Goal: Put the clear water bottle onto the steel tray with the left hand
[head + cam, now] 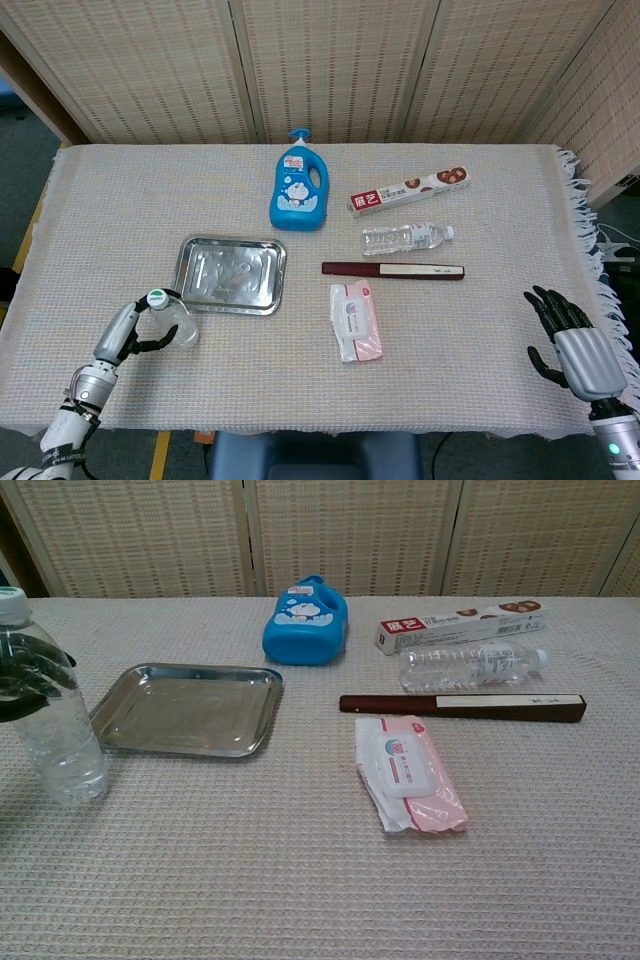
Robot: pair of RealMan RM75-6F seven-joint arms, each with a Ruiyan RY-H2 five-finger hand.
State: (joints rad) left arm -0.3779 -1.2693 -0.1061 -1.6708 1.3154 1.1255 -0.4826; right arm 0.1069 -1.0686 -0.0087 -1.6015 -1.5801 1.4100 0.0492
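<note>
Left hand [128,330] grips upright water bottle [48,715] beside steel tray [230,274].

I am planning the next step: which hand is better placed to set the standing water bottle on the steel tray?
The left hand. Its fingers already wrap the upright water bottle, which stands just beside the steel tray. The right hand is open at the far right table edge, away from both.

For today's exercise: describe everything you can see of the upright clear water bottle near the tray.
The water bottle is clear ribbed plastic with a white cap marked in green on top, standing upright on the woven cloth just beside the steel tray's near-left corner, not yet on it. The left hand grips its upper body with dark fingers wrapped around.
</note>
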